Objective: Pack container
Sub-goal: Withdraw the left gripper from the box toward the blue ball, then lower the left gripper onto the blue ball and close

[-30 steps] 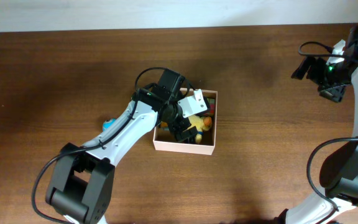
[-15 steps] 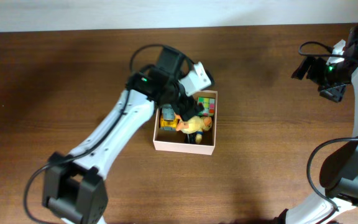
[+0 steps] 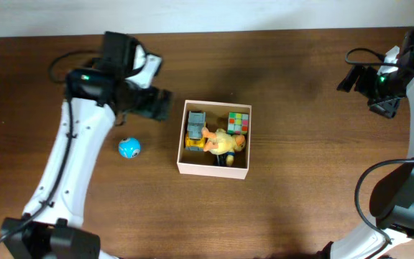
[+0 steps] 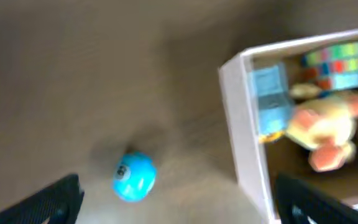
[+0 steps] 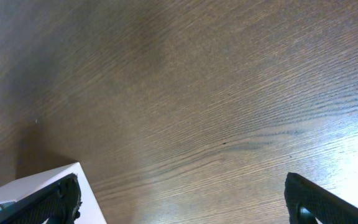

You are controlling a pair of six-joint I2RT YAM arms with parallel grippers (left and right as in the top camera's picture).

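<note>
the container (image 3: 180, 151) sits near the middle of the table (image 3: 300, 208), upright and open at the top, its thin white walls around a tan floor. inside it lie three things: a grey and yellow toy truck (image 3: 195, 131) against the left wall, a colourful puzzle cube (image 3: 238, 121) in the far right corner, and a yellow plush figure (image 3: 226, 143) lying across the middle and touching the truck. they fill the far part of the box; the near strip of the floor looks free.

one small blue ball (image 3: 129, 148) lies on the table left of the container, near it but apart from its wall. no other loose toy shows, so by my reckoning the packing is nearly done and the ball is all that is left.

the left tool (image 3: 154, 106) hangs above the table beyond the ball, near the container's far left corner, fingers spread wide and holding nothing. the right tool (image 3: 369, 90) is well apart at the far right edge, likewise spread and empty. the left one is better placed for the ball.
</note>
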